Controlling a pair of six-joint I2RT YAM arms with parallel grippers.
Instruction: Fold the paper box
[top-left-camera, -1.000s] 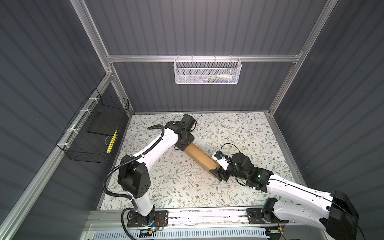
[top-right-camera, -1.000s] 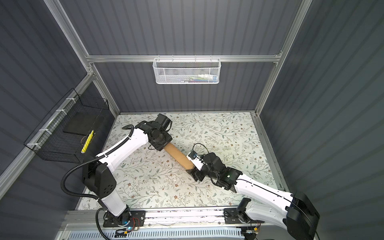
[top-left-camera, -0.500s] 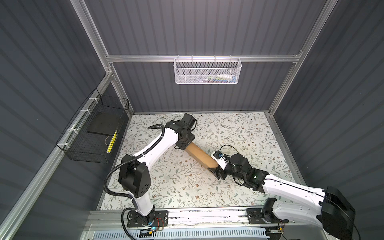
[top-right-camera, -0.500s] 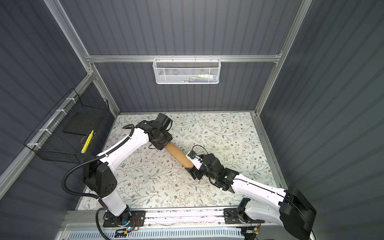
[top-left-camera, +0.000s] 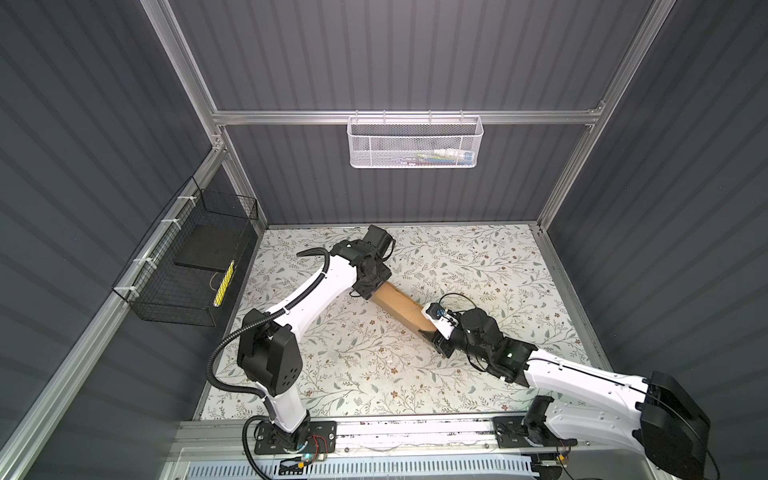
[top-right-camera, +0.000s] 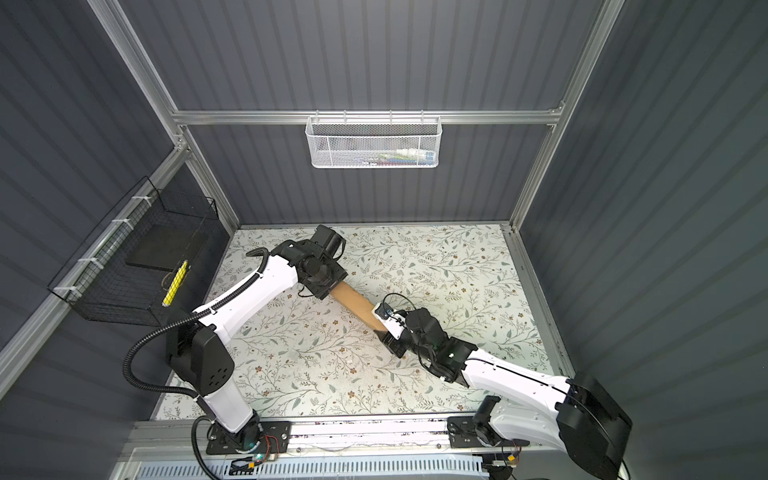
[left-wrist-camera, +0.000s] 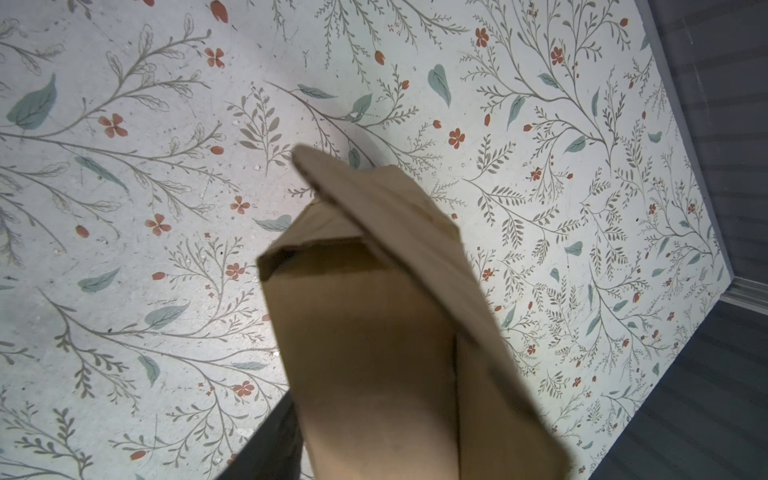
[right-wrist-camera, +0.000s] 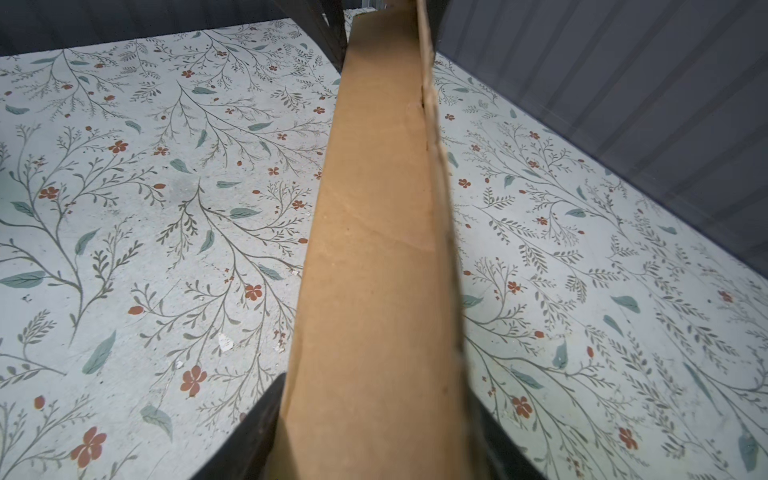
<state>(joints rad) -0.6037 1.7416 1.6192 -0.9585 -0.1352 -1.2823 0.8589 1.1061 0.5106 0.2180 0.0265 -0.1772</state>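
Observation:
The paper box (top-left-camera: 397, 305) (top-right-camera: 353, 301), a long narrow brown cardboard form, hangs slantwise above the floral table, spanning both arms in both top views. My left gripper (top-left-camera: 374, 291) (left-wrist-camera: 374, 457) is shut on its far end; one dark finger (left-wrist-camera: 266, 449) lies against the box (left-wrist-camera: 365, 332), and the other finger is hidden behind a loose flap (left-wrist-camera: 374, 199). My right gripper (top-left-camera: 432, 332) (right-wrist-camera: 374, 449) is shut on the near end, with a finger (right-wrist-camera: 249, 436) pressed on each side of the box (right-wrist-camera: 382, 249).
A black wire basket (top-left-camera: 195, 266) hangs on the left wall and a white mesh basket (top-left-camera: 413, 141) on the back wall. The floral table (top-left-camera: 353, 365) lies under the box. A metal rail (top-left-camera: 415, 432) runs along the front edge.
My right gripper has crept slightly further onto the box's near end and its jaws have closed in. The left arm and the box have barely moved.

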